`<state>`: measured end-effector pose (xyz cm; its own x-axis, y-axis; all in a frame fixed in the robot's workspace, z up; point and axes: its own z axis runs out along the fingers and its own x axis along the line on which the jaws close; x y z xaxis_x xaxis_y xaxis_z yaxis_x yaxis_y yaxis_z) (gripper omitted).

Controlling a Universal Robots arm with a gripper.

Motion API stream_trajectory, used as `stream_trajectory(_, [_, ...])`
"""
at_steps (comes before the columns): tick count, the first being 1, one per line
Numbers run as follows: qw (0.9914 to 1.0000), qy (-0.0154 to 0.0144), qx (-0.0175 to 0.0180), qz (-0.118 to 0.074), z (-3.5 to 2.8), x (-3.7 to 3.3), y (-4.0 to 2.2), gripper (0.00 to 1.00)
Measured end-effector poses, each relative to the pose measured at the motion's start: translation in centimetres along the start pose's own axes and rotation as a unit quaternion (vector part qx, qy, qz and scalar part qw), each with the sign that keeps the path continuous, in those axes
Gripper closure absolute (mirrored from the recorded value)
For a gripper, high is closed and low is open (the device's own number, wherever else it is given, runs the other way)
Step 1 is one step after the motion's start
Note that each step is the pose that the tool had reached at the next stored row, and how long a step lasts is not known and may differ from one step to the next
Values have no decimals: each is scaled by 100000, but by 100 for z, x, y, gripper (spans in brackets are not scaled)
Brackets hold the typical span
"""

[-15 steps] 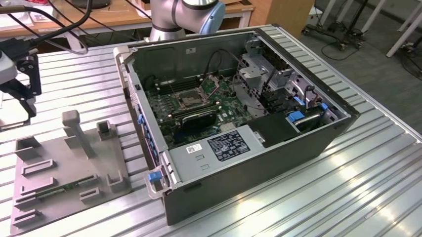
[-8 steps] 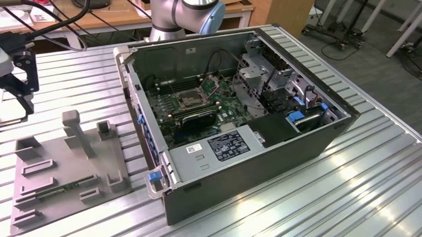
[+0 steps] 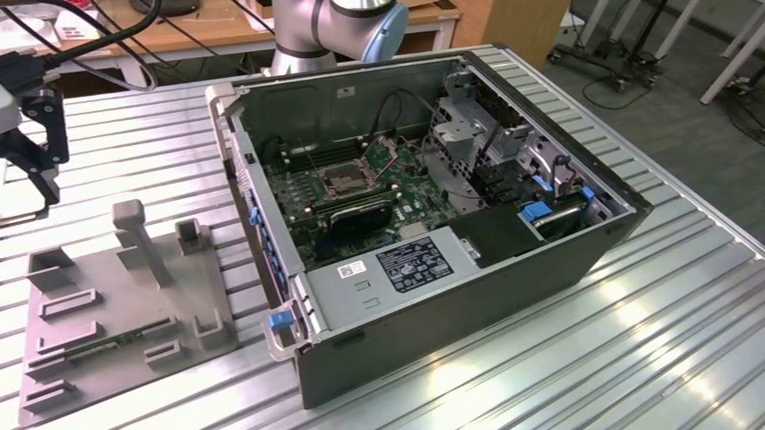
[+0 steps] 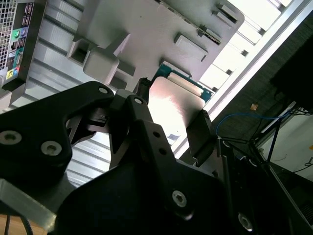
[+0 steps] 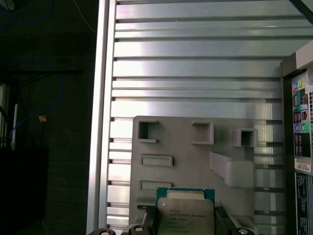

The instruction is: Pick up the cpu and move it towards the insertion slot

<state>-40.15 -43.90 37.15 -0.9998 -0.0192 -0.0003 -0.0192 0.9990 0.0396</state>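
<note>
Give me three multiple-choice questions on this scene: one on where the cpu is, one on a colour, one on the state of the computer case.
1. Where is the cpu?
A. on the floor
B. in a person's hand
C. between the jaws of the gripper, over the holder plate

2. What colour is the holder plate?
A. grey
B. red
C. yellow

3. How does the computer case stand?
A. side panel shut
B. side open, motherboard exposed
C. wrapped in foil

Answers:
1. C, since the jaws grip its edges in both wrist views.
2. A, since it shows grey in both the first wrist view and the exterior view.
3. B, since the exterior view looks straight in at the board.
</note>
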Motion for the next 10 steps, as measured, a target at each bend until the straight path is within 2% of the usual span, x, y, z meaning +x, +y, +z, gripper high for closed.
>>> stream_trajectory(10, [100000, 4, 6, -1, -1, -44, -1, 45])
